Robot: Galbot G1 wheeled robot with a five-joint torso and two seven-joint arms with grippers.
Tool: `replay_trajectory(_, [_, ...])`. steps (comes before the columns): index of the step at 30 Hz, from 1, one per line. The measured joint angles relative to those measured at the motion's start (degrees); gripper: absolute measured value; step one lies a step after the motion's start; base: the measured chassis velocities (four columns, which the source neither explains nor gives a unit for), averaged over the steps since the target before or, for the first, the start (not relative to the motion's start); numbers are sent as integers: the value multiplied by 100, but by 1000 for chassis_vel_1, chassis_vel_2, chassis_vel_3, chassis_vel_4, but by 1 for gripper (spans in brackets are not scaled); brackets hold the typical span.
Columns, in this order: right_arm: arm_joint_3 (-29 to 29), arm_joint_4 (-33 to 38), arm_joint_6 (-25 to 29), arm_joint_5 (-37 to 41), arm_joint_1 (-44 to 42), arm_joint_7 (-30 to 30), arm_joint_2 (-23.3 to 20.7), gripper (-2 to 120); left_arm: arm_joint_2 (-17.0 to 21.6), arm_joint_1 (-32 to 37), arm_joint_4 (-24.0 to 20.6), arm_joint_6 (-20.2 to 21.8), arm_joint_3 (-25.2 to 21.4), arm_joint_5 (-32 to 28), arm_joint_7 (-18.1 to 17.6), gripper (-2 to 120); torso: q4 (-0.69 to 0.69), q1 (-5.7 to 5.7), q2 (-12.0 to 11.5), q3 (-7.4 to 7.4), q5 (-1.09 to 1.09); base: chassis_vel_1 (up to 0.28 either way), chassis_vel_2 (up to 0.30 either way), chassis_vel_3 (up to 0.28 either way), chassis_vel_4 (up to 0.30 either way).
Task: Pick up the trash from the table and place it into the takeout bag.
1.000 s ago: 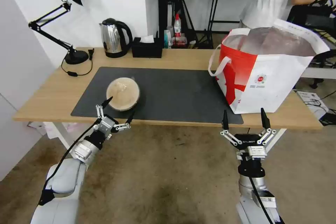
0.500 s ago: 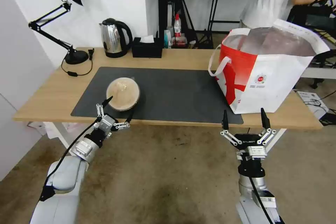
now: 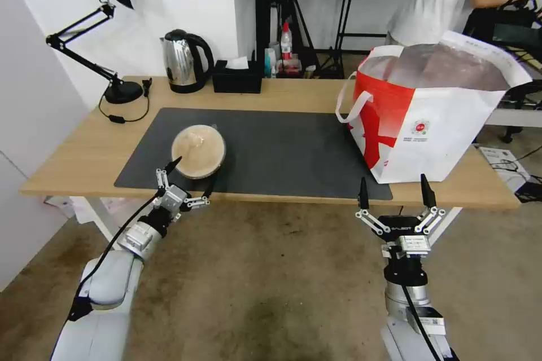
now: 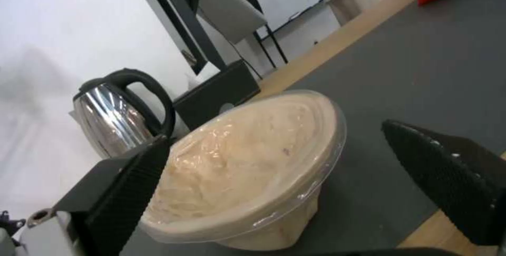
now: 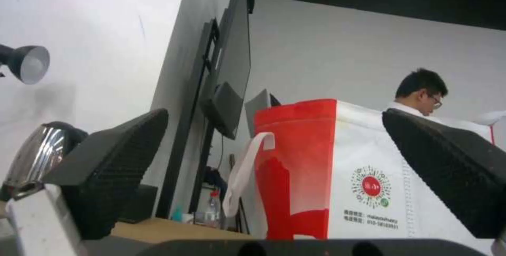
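Mat right of my bowl lies open; kettle, tissue box block far edge, bag blocks right.

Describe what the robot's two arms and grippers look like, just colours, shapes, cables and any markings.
Both arms are smooth silver-grey shells ending in metal wrist cylinders. The left gripper and right gripper each have a silver linkage frame carrying two black, pointed fingers with a textured, dimpled surface. A black cable runs along the outside of each arm. The right gripper's black body bears small white lettering, and a white label sits lower on that arm.
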Motion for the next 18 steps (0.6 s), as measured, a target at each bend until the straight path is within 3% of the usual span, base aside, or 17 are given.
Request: replay_trajectory(18, [0, 0, 0, 0, 0, 0, 0, 100, 53, -202, 285, 21, 82, 93, 7, 100, 0, 0, 0, 0, 0, 0, 0, 0, 0])
